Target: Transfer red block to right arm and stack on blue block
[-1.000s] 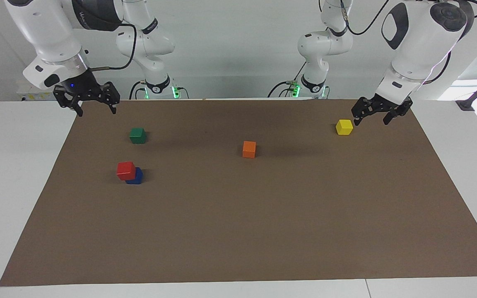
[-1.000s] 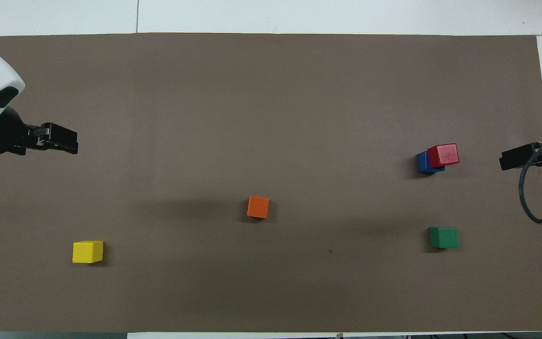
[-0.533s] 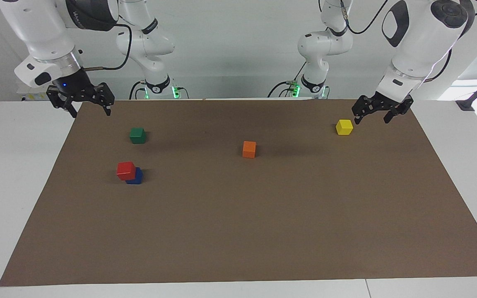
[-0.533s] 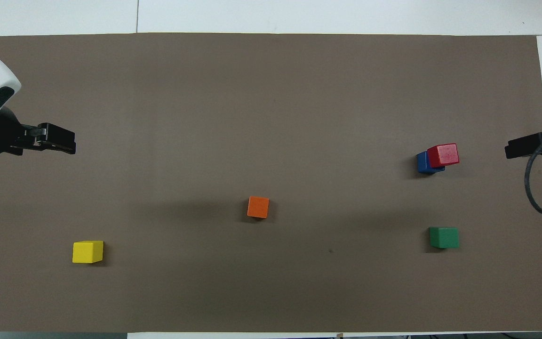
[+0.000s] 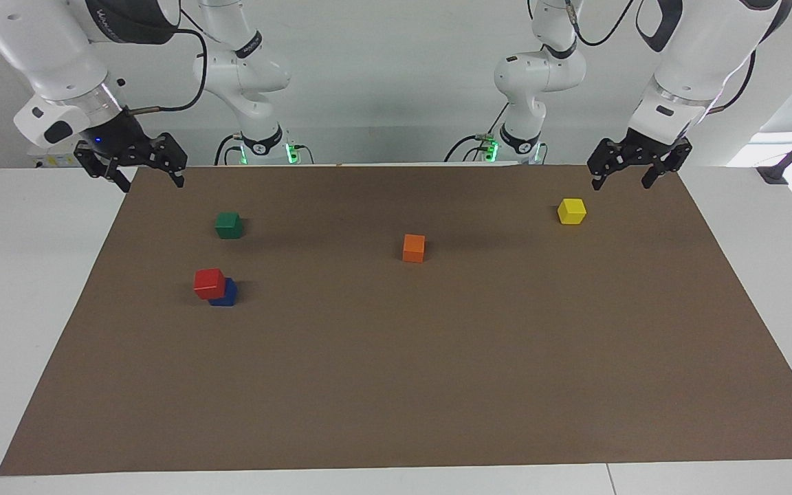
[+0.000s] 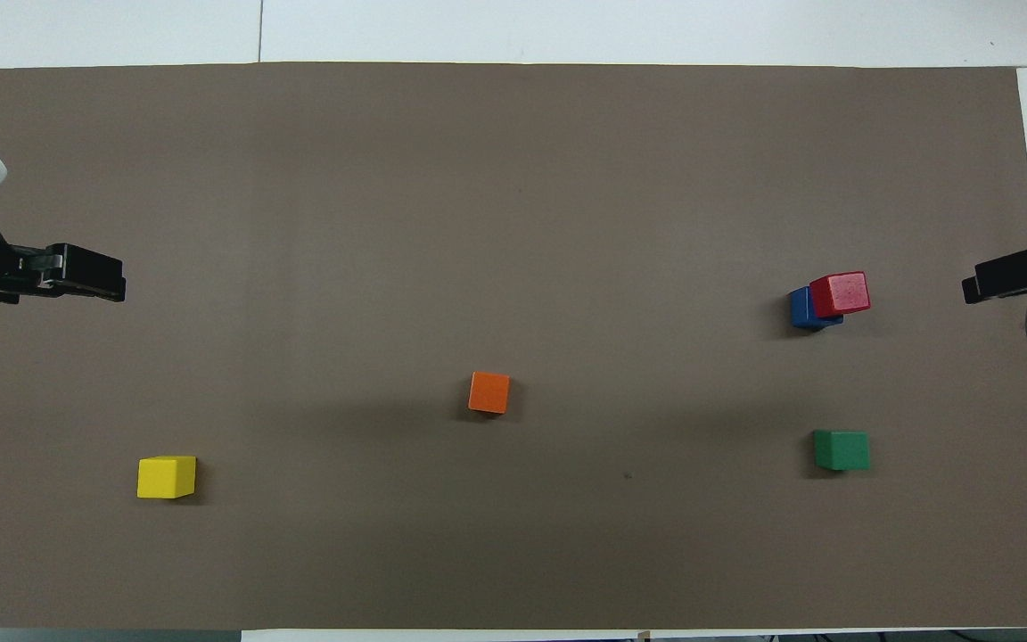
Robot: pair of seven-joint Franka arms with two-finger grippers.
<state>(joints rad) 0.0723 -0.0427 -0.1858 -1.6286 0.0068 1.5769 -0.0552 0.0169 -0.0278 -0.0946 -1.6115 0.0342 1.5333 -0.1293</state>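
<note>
In the facing view, the red block (image 5: 209, 283) sits on the blue block (image 5: 225, 293), off-centre so that part of the blue one shows, toward the right arm's end of the brown mat (image 5: 410, 385). A green cube (image 5: 228, 225) lies nearer to the robots than that stack, an orange cube (image 5: 414, 247) near the middle, and a yellow cube (image 5: 571, 210) toward the left arm's end. The right gripper (image 5: 143, 180) hangs over the mat's corner with its fingers spread apart and empty; the left gripper (image 5: 621, 180) hangs over the mat's edge near the yellow cube, fingers likewise apart, holding nothing. In the overhead view, the red block (image 6: 840, 293) overlaps the blue block (image 6: 802, 308), with the right gripper (image 6: 1004, 278) at the mat's end beside them and the left gripper (image 6: 86, 273) at the other end, both clear of every cube.
</note>
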